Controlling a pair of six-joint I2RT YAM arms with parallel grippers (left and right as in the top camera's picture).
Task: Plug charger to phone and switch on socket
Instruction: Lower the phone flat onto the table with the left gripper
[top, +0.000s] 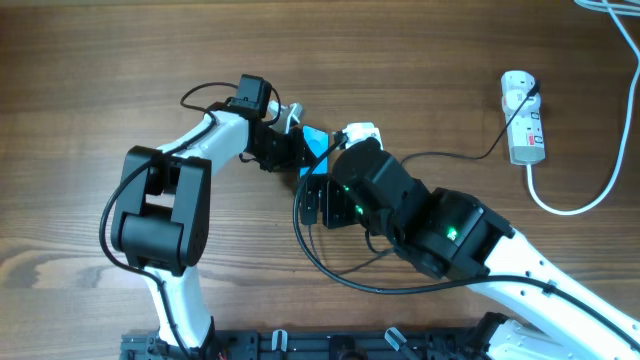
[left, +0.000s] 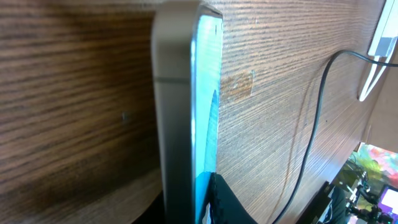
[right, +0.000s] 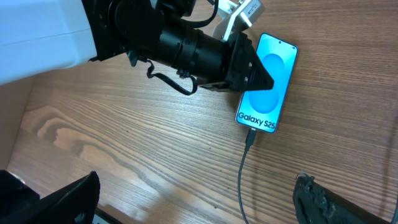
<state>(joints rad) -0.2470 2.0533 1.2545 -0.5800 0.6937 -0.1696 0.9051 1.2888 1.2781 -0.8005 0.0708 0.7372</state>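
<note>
The left gripper (right: 261, 84) is clamped on the phone (right: 277, 68), one black finger (right: 264, 81) across the lit screen. The charger (right: 242, 174) runs up to the phone's lower edge and looks seated there, though I can't tell how deep. Just below the phone, the right gripper (right: 196, 202) hangs with its fingers wide apart, holding nothing. The socket (top: 523, 118) lies well apart from the phone, toward the right end of the table (top: 100, 60). Its switch is too small to pick out.

I reckon the switch is what's left. The right arm should lift straight up, clear of the cable near the phone, so the plug isn't tugged. Then it should press squarely down so the light strip doesn't skid.
</note>
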